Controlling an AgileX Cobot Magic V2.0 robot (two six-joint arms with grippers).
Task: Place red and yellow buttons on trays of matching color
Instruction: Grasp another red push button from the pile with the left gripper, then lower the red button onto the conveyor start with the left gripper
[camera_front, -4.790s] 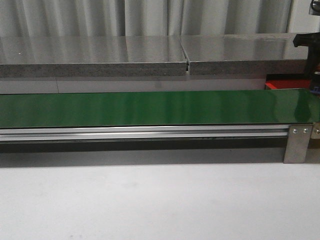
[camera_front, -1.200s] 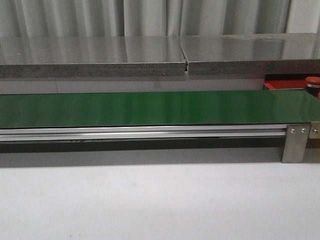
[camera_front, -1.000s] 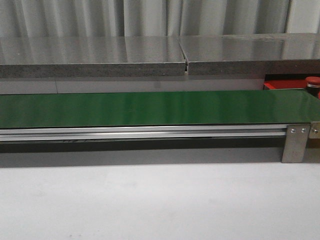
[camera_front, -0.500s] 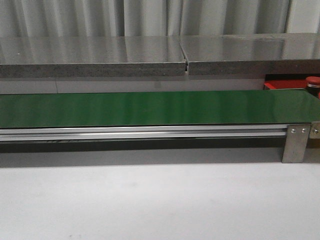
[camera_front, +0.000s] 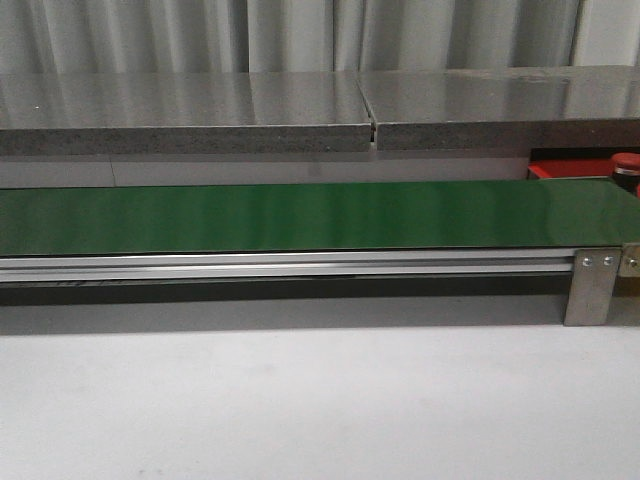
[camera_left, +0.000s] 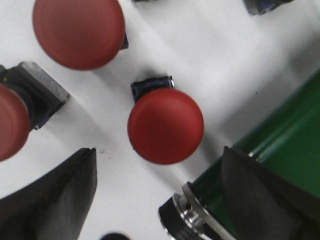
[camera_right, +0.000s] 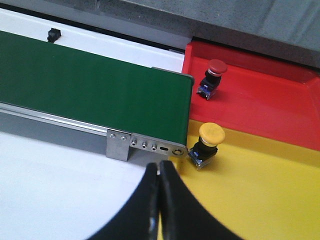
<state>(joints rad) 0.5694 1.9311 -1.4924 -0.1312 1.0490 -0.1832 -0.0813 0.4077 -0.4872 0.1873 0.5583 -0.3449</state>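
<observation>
Directly beneath the left gripper, whose two dark fingers stand spread wide apart and hold nothing, sits a red button with its domed cap facing up and its dark body just visible behind the cap. The button lies between the open fingers, which suggests the gripper is lined up to close on it as the next pick. Around that button, on the white table, are more red buttons: one upright cap close beside it, and another tipped on its side with its square dark body showing. Just beside the targeted button runs the end of the green belt, with a metal roller fitting at its corner, so the pile likely serves as the supply for the belt. The right gripper has its fingers pressed together with nothing between them, apparently idle, and hovers near the belt's far end. Past that end lies a red tray holding one red button standing upright, and next to it a yellow tray holding one yellow button near the belt's bracket. Both placed buttons match their trays, so part of the sorting looks done.
</observation>
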